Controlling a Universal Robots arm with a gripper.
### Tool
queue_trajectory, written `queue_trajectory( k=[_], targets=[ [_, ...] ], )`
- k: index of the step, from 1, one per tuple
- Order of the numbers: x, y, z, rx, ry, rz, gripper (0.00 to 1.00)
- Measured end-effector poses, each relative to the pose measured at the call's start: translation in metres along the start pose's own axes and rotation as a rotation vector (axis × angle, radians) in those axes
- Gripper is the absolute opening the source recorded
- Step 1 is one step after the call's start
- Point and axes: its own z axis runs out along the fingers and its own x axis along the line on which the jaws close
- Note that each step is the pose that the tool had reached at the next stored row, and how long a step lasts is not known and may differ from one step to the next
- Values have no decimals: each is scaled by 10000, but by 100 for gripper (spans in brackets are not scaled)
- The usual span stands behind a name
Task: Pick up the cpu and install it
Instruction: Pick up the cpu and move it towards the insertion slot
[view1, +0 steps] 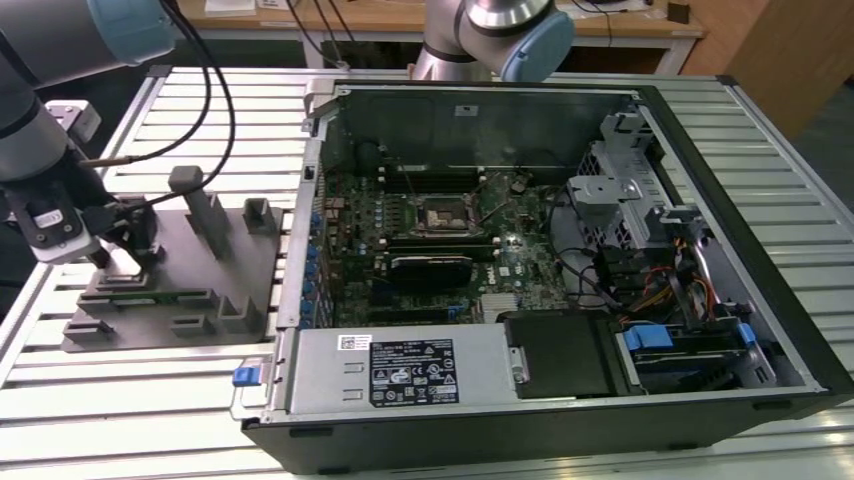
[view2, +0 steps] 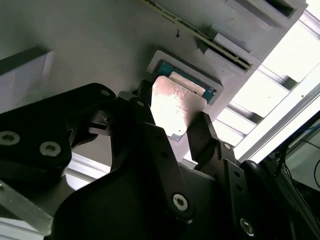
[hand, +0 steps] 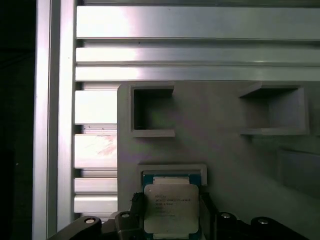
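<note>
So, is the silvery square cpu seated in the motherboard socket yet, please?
No, the first wrist view shows the silvery square cpu in the claw over the grey fixture tray.

cpu (view2: 172, 107) between fingers (view2: 206, 137), over fixture (view1: 174, 290), fixture beside computer case (view1: 467, 125)

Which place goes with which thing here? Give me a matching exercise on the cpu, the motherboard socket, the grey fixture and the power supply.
Things:
1. cpu
2. motherboard socket
3. grey fixture
4. power supply

Places:
A. on the slatted table, to the exterior view's left of the computer case
B. along the case's edge nearest the exterior camera, label facing up
C. gripped in the end effector, at a framed recess
D. a black-framed square inside the open case

Pairs: 1-C, 2-D, 3-A, 4-B.
</note>
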Motion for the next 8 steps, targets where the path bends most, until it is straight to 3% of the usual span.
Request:
queue_trajectory(
  k=[8],
  targets=[
    [-2,7,-163,0,0,0,53]
  ],
)
